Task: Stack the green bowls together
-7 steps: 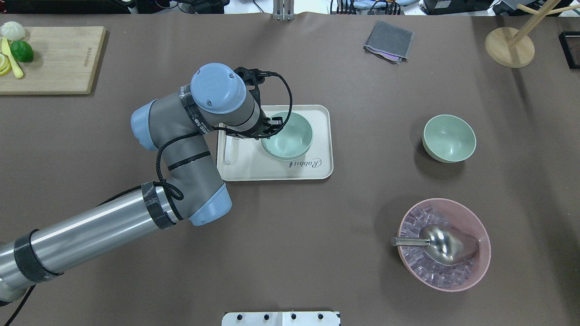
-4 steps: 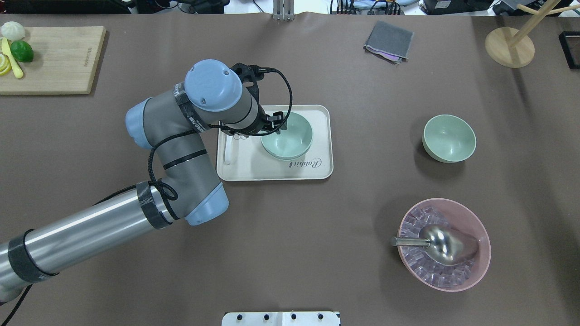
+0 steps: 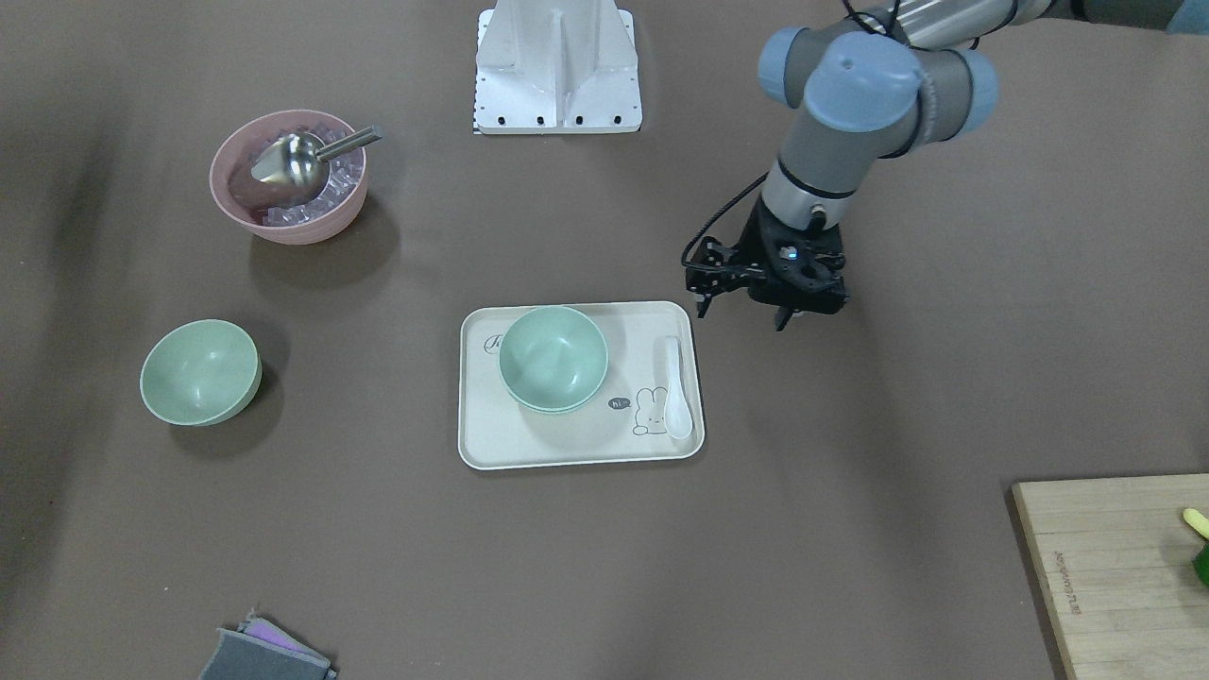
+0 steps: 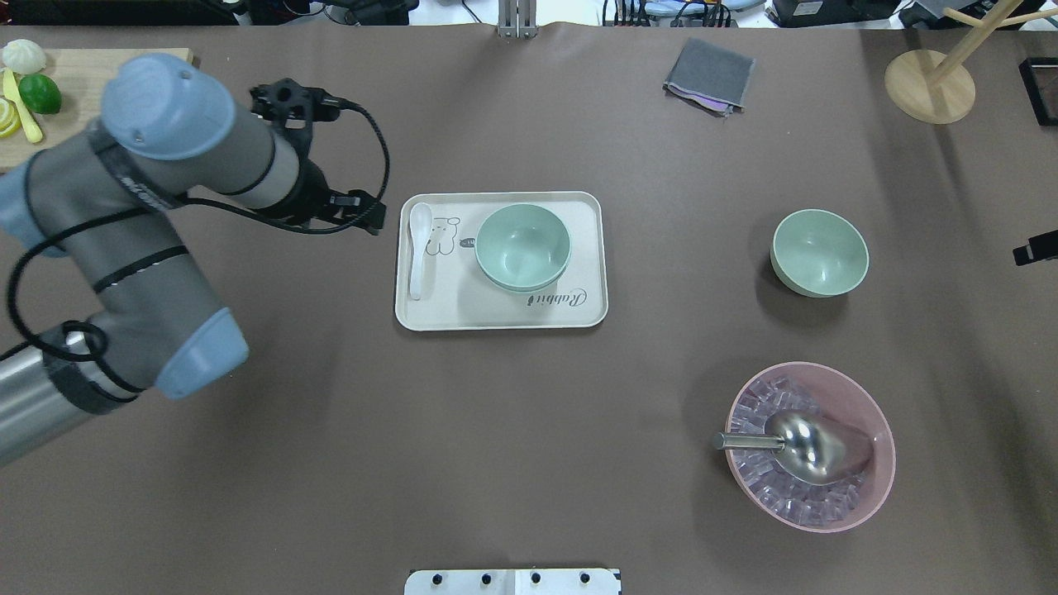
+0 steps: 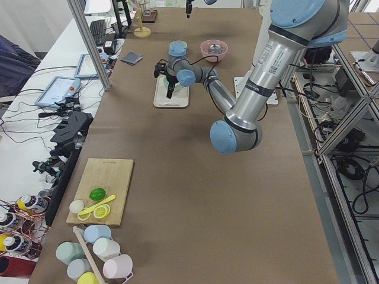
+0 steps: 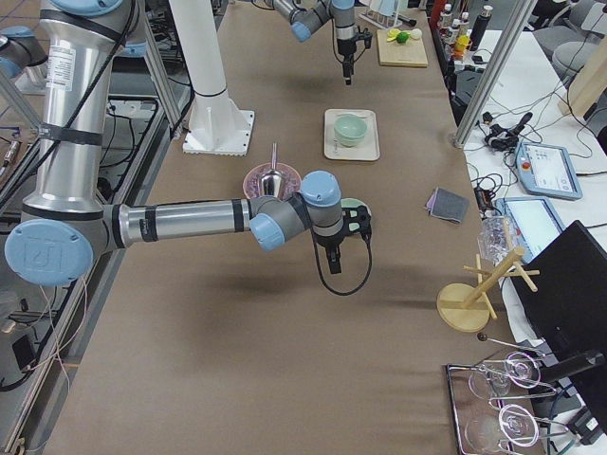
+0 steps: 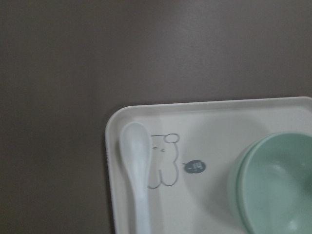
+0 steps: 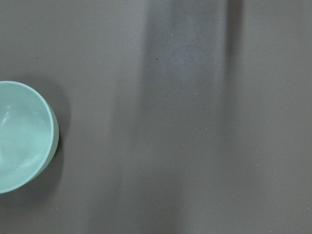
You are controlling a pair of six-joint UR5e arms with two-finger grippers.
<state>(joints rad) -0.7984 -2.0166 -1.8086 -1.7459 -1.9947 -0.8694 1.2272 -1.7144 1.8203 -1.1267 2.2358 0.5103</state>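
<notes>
Landmark: cream tray (image 4: 463, 307) mid-table, rabbit drawing and "Rabbit" lettering on its floor.
- White spoon (image 4: 418, 248): lies in the tray along its left edge, beside the rabbit drawing.
- Pink bowl (image 4: 876, 450): right of the tray and nearer the robot, well apart. Holds clear ice cubes (image 4: 777, 496); a metal scoop (image 4: 806, 446) rests on them, handle pointing back toward the tray.
- Folded grey cloth (image 4: 709, 74): beyond the tray, to its right, a purple layer showing underneath.
- Wooden stand (image 4: 930, 87): far right of the tray, round base, near the table's back corner.
- Wooden cutting board (image 3: 1115, 567): far left of the tray. Carries a lime (image 4: 40, 93) and lemon slices (image 4: 7, 120).
- Brown table cover (image 4: 529, 430) under everything.
</notes>
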